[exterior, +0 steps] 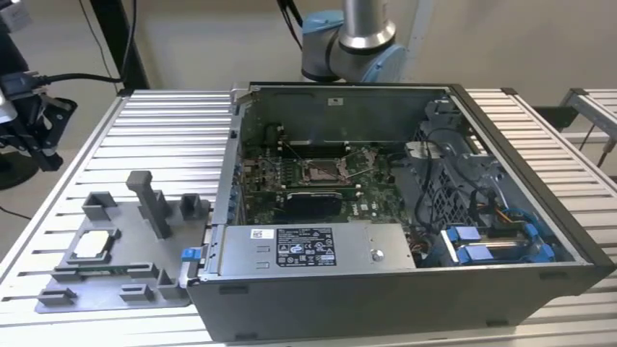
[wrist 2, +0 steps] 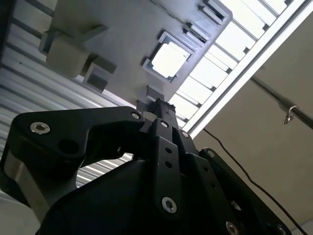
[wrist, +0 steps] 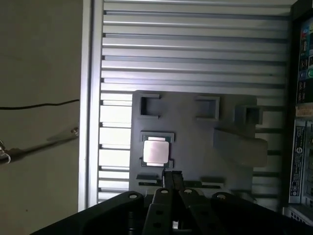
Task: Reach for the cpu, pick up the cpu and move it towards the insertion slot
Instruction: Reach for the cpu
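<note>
I'm hovering above the grey fixture plate (wrist: 195, 132), pincer (wrist: 171, 177) pointing down near the cpu (wrist: 156, 152), jaws pressed together, gripping nothing, cpu lying in its pocket

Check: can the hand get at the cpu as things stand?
Probably yes. The cpu lies face up in its recess on the grey fixture plate with nothing over it, and the hand points toward it with nothing between. The tall fixture post stands off to one side.
</note>
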`<act>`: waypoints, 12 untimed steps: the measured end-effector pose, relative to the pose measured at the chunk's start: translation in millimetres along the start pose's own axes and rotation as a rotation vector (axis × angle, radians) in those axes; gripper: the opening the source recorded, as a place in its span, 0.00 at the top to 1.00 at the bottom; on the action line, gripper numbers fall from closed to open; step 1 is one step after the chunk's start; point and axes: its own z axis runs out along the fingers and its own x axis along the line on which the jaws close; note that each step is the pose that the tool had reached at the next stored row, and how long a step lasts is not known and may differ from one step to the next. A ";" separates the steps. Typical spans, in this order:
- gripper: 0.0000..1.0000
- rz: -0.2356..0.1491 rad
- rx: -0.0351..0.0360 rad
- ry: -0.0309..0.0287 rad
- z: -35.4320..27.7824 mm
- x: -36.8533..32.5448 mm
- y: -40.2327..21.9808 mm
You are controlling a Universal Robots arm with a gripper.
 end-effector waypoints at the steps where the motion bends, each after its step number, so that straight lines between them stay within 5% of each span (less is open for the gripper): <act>1: 1.00 0.001 0.0000 -0.0001 0.3 1.5 0.0; 12: 1.00 0.004 0.0000 -0.0001 1.4 11.9 0.1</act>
